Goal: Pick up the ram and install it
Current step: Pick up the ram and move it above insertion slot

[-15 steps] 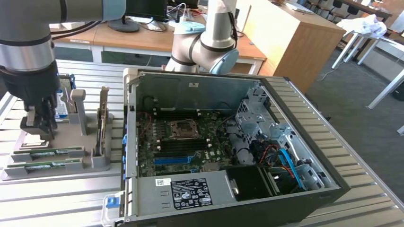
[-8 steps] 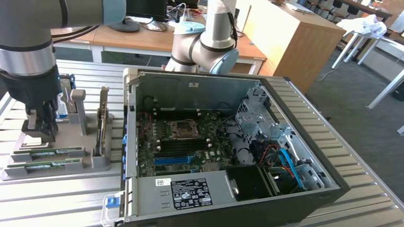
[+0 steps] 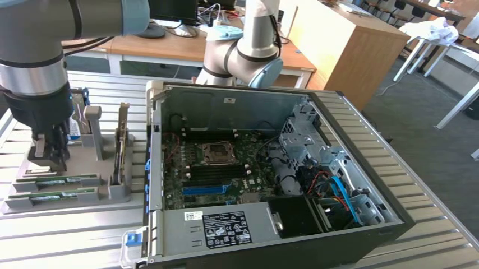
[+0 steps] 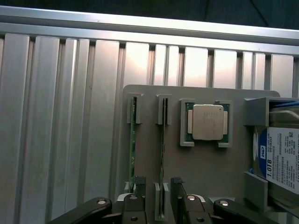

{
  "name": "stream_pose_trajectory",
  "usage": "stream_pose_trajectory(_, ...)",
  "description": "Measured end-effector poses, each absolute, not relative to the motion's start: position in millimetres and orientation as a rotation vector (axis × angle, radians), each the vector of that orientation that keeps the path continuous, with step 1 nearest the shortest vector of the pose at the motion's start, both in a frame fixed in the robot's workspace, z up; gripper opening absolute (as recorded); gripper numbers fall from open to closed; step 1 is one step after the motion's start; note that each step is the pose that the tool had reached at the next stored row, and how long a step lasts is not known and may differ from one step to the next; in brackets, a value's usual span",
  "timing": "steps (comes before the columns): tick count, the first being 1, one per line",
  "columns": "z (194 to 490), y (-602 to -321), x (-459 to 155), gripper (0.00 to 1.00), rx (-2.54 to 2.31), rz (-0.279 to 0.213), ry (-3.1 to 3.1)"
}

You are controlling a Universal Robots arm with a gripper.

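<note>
Grey plastic formed the holder [image 4: 149, 100], which lay flat on the ribbed aluminium table [image 4: 60, 116] and served as the reference for all positions.

1. The ram [image 4: 162, 144], a thin green stick seen edge-on, sat upright on its long edge in one slot of the holder, in the slot nearer the processor [image 4: 208, 122].
2. A second stick [image 4: 132, 140] sat in the neighbouring slot of the holder, parallel to the ram and on the side away from the processor.
3. The processor rested in its own square recess of the holder, between the ram and the hard drive [image 4: 284, 158], which occupied the holder's far end.
4. The gripper [image 4: 158, 183] hung directly above the holder. Its fingers [image 4: 140, 183] were partly open, one on each side of the ram, with a gap showing on both sides; nothing was clamped.
5. In the exterior view the gripper [image 3: 46, 159] pointed down onto the holder [image 3: 75, 206].
6. The open computer case [image 3: 224, 109] lay just beside the holder, toward the exterior view's right, with its motherboard [image 3: 217, 168] exposed.
</note>
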State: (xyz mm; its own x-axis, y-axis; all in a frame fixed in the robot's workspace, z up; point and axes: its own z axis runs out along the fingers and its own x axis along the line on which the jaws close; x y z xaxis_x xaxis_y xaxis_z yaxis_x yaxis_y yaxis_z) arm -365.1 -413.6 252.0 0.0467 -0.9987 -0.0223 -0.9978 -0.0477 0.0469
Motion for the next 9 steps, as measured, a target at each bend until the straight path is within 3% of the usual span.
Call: stream_pose_trajectory(9, 245.8, -413.6, -365.1, 0.35, 2.259, -0.076, -2.155)
